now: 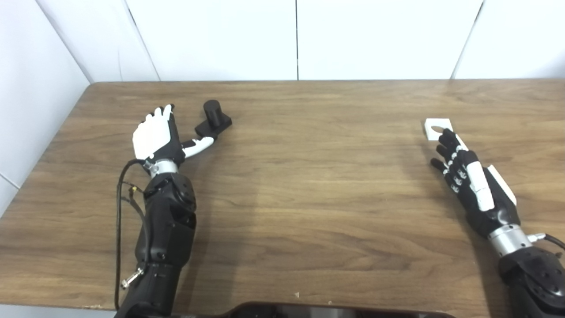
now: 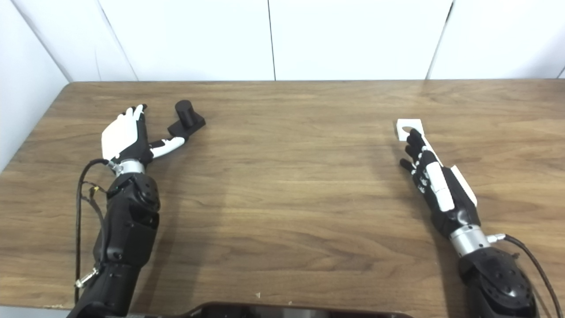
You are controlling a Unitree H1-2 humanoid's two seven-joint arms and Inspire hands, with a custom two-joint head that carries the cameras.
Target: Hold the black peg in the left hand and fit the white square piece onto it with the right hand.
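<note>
At right of the frame, the right hand point(image 1: 468, 185) lies spread and empty, fingertips at the white square piece point(image 1: 437, 128); a nudge could slide it away. Upper left, the left hand point(image 1: 160, 134) is splayed beside the black peg point(image 1: 213, 118), whose base could tip.

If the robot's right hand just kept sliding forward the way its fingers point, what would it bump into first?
The white square piece. The right hand points up the table at it, fingertips already at its near edge; whether they touch is unclear.

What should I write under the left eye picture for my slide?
Left robot hand open beside the black peg; right robot hand open, reaching the white square piece.
</note>
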